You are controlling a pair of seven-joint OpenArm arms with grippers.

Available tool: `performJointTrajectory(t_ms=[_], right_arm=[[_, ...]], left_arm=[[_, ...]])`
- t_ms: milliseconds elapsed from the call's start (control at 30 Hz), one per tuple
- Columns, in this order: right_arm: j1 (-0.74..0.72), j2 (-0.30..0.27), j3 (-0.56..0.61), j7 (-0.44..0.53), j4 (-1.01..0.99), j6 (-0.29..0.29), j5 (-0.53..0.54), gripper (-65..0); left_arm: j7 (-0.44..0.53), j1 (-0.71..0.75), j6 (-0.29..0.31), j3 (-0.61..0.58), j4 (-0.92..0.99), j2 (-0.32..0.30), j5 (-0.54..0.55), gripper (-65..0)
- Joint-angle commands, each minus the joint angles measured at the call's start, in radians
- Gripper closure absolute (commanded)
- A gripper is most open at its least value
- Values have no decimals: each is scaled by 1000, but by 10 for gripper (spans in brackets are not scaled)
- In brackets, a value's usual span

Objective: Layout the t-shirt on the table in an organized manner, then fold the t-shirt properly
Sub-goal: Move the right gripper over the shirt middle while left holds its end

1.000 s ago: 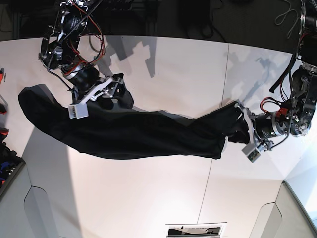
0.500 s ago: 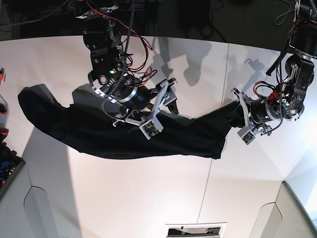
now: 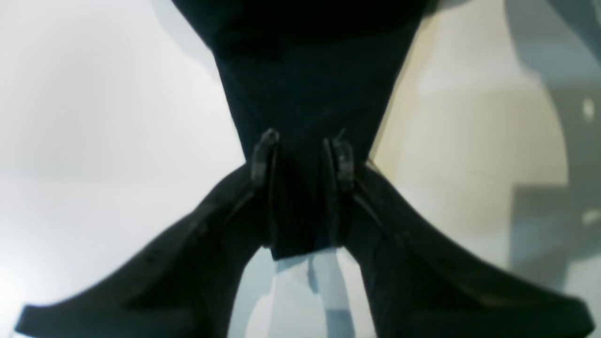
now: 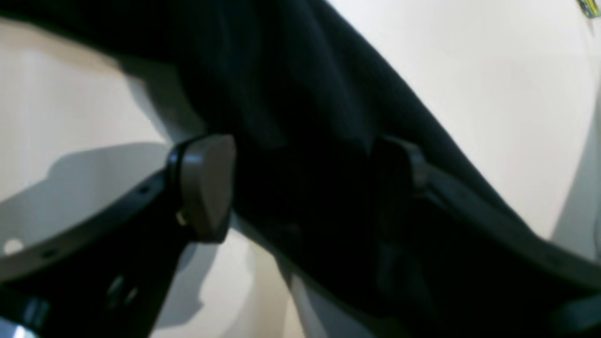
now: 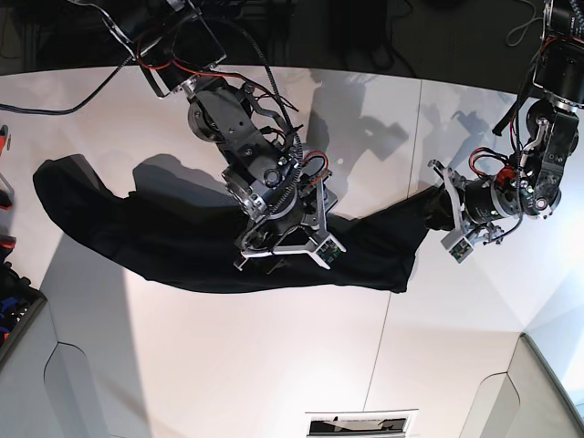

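Layout barely begun: t-shirt (image 5: 182,246) lies bunched in a long band across the tabletop (image 5: 274,365), its three-o'clock end between the left fingers (image 3: 265,155), right fingers (image 4: 206,188) spread over mid-cloth, folding all ahead.

The right gripper (image 5: 294,245) has swung along the cloth toward the left gripper (image 5: 444,219), now poised over the shirt's middle, jaws spread wide with black fabric between them.
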State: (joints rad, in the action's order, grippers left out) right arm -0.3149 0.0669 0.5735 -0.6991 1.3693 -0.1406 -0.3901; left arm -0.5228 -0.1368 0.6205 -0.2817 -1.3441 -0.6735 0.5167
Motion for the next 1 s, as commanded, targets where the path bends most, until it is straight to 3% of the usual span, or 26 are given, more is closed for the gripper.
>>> performJointTrajectory(t_ms=[0,67,367,433,500,567,600,700,867,967], right_arm=[[-33,11,12,8,-4,35,-29,-437],[-50,11,37,-6,-29,73,-55,-437],[-53,14,70,-42,-37,78,-29,-430],[-53,14,70,-43,-37,77,-29,-323],[-53,14,70,-55,-37,77,-29,-143],[-54,14,70,-59,-37,77,-29,-1],[-54,14,70,-61,-37,77,-32,0],[-53,15,70,-90,-31,78,-60,0],[-52,16,70,-164,74,130,-66,0],[-49,17,70,-199,171,138,-30,0]], left_arm=[[26,-21,-7,11,0,-19,10,-183],[38,-21,-7,11,26,-19,10,-183],[101,-21,-11,11,135,-18,9,-183],[101,-21,-24,11,141,-14,5,-182],[101,-21,-61,11,142,-6,-14,-181],[100,-21,-95,11,142,7,-43,-175],[100,-21,-106,11,142,14,-64,-152],[100,-21,-112,11,142,28,-104,0],[128,-21,-114,11,142,42,-164,0],[153,-28,-184,11,142,42,-201,0]])
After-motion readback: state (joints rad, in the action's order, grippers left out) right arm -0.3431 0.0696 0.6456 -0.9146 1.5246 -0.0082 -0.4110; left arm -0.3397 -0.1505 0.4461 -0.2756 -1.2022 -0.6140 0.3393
